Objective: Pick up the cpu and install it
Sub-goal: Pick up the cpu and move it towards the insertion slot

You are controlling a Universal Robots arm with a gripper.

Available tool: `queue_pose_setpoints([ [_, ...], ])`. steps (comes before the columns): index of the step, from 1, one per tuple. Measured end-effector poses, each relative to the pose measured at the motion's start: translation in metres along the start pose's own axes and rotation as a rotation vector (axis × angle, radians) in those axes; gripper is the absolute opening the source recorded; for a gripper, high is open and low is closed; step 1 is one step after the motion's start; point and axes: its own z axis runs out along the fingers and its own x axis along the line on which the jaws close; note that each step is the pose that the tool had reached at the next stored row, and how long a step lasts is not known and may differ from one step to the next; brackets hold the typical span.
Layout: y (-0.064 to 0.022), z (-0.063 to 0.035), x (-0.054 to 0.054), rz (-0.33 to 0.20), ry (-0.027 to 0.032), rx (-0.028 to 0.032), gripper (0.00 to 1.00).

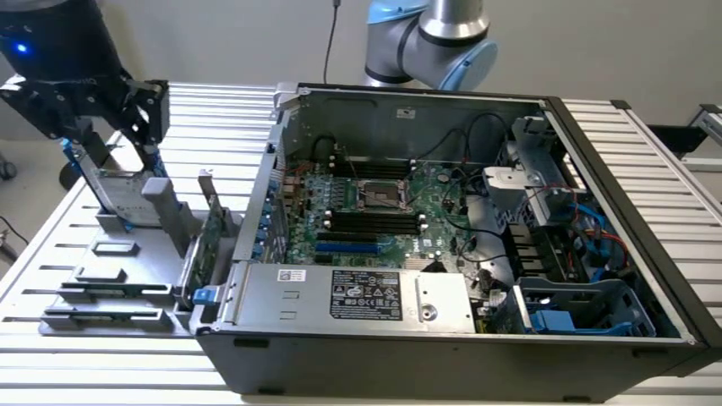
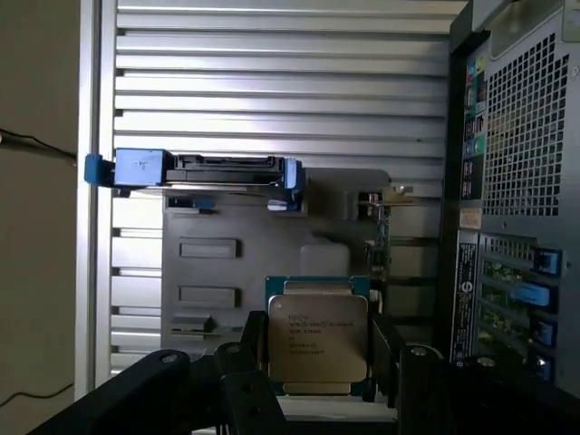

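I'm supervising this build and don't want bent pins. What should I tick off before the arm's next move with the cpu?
1. Grip: claw shut on the cpu, clamping two opposite edges: ok.
2. Cpu sits square in the grip, printed metal top toward the wrist camera: ok.
3. Socket on the motherboard bare of any chip: ok.
4. Socket latch open: cannot tell.
5. Cpu corner marks matched to the socket: cannot tell.
6. Claw above the socket: not ok. It hangs over the parts tray at the exterior view's left, outside the case.
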Motion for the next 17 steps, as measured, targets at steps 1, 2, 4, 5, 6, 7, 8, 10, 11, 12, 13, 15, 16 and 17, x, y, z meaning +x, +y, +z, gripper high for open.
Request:
queue_pose_setpoints([
  [1,0.0006,0.0,-0.004,0.0,0.0,-0.0001,0.55],
  [2,0.0012,-0.0001,-0.008,0.0,0.0,0.0,0.55],
  [4,0.0024,-0.0003,-0.016,0.0,0.0,0.0,0.55],
  [5,0.0029,-0.0003,-0.02,0.0,0.0,0.0,0.55],
  [6,0.0036,-0.0004,-0.025,0.0,0.0,0.0,0.55],
  [7,0.0042,-0.0004,-0.029,0.0,0.0,0.0,0.55],
  [8,0.0049,-0.0005,-0.034,0.0,0.0,0.0,0.55],
  [10,0.0061,-0.0006,-0.042,0.0,0.0,0.0,0.55],
  [11,0.0067,-0.0007,-0.046,0.0,0.0,0.0,0.55],
  [12,0.0073,-0.0007,-0.051,0.0,0.0,-0.0001,0.55],
  [13,0.0079,-0.0008,-0.055,0.0,0.0001,0.0,0.55],
  [15,0.0091,-0.0011,-0.063,0.0,0.0,0.0,0.55],
  [16,0.0096,-0.0012,-0.068,0.0,0.0001,0.0,0.55],
  [17,0.0101,-0.0015,-0.072,0.0,0.0001,-0.0001,0.55],
])
